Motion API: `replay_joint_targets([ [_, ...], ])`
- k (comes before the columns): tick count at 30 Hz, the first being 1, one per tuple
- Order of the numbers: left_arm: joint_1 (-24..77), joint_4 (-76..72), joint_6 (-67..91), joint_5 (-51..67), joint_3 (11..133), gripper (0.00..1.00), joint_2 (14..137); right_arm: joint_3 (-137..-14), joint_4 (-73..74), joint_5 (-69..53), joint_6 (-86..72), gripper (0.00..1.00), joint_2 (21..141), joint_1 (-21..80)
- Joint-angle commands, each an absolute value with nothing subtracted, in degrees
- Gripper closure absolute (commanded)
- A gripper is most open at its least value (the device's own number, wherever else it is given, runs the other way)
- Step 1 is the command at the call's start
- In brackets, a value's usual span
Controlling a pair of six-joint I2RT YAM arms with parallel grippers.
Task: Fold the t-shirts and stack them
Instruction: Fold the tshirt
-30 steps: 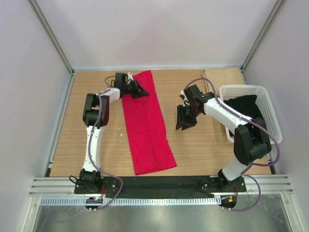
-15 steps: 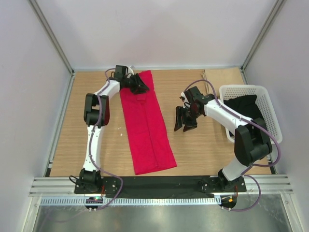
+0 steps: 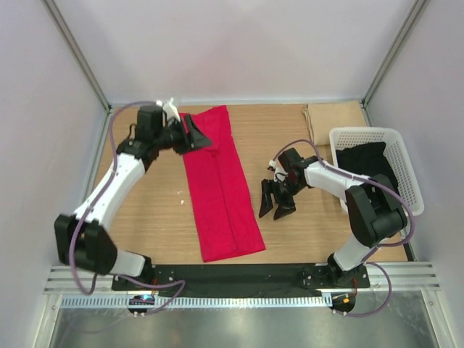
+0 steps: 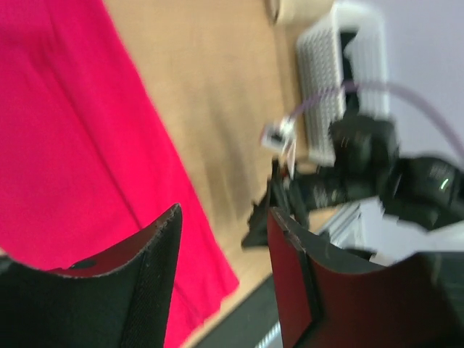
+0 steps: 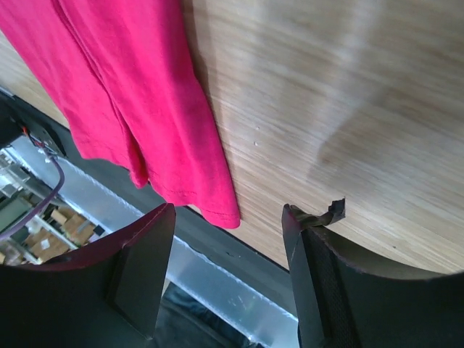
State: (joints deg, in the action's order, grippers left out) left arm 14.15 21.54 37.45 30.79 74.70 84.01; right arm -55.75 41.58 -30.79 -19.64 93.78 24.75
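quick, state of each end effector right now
Left end effector: open, holding nothing.
Right end effector: open, holding nothing.

A pale wooden worktop [image 3: 304, 225] is filling the middle of the overhead view. Plain white walls are closing it in at the back [image 3: 239, 51], left [image 3: 36, 145] and right [image 3: 435, 94]. Slanting metal posts [image 3: 76, 54] are running down the rear corners. A paler tan patch [image 3: 333, 116] is sitting in the far right corner. Along the near edge a black strip [image 3: 239, 279] is lying, with a white slotted duct [image 3: 239, 301] and a dull steel sheet [image 3: 239, 330] running below it. Soft, even light is falling, casting faint shadows. Beyond the near edge, the right wrist view is showing blurred clutter [image 5: 29, 210], possibly shelving.
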Motion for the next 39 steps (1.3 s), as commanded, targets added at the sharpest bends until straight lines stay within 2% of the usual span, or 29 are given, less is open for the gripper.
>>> replay_joint_targets([
  [1, 20.1, 29.2, 40.4, 23.2, 59.7, 0.49, 74.4, -52.5, 37.0, -36.4, -20.8, 0.33, 91.8, 25.4],
  [2, 20.8, 31.3, 43.5, 23.1, 53.2, 0.52, 72.1, -50.9, 36.5, -36.9, -21.1, 0.33, 91.4, 25.6],
  [6, 25.2, 34.6, 50.7, 21.5, 40.6, 0.54, 60.1, -47.3, 33.9, -37.7, -23.6, 0.36, 90.6, 27.2],
  [10, 27.4, 38.5, 57.6, 18.7, 30.8, 0.51, 48.1, -43.2, 29.6, -37.4, -27.2, 0.36, 88.7, 27.9],
  [14, 27.7, 40.8, 61.3, 18.6, 24.9, 0.48, 43.2, -40.6, 27.7, -36.9, -29.6, 0.36, 88.4, 28.8],
  [22, 30.1, 37.4, 66.5, 19.2, 19.2, 0.48, 45.2, -38.8, 26.6, -34.8, -31.5, 0.36, 87.6, 32.2],
  [27, 31.6, 33.1, 68.9, 19.5, 18.0, 0.54, 49.8, -38.6, 26.9, -33.8, -31.8, 0.36, 87.1, 32.2],
  [34, 35.0, 32.5, 69.3, 19.3, 20.5, 0.51, 58.4, -38.7, 27.9, -32.4, -31.2, 0.36, 86.5, 32.3],
  [39, 35.3, 31.9, 71.0, 19.3, 19.5, 0.51, 57.1, -38.1, 27.9, -32.4, -31.1, 0.36, 85.7, 32.3],
])
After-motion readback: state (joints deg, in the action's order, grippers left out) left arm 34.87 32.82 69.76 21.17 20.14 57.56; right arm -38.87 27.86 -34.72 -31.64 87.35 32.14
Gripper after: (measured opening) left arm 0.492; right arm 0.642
